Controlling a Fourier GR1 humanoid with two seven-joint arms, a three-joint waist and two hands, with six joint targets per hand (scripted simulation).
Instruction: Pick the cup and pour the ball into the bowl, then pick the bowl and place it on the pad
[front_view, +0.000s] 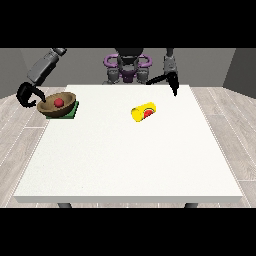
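A brown bowl (56, 104) rests on the green pad (70, 114) at the table's left side, with a red ball (59, 102) inside it. The yellow cup (143, 111) lies on its side near the table's middle, its red-marked side facing the front right. The hand at the view's left (27, 94) sits just left of the bowl, beyond the table's edge, with its fingers curled around the rim. The hand at the view's right (173, 83) hangs over the far right of the table, fingers pointing down, holding nothing.
The white table (130, 160) stretches wide in front of the cup. The robot's torso (127, 67) stands behind the far edge. A wooden floor surrounds the table.
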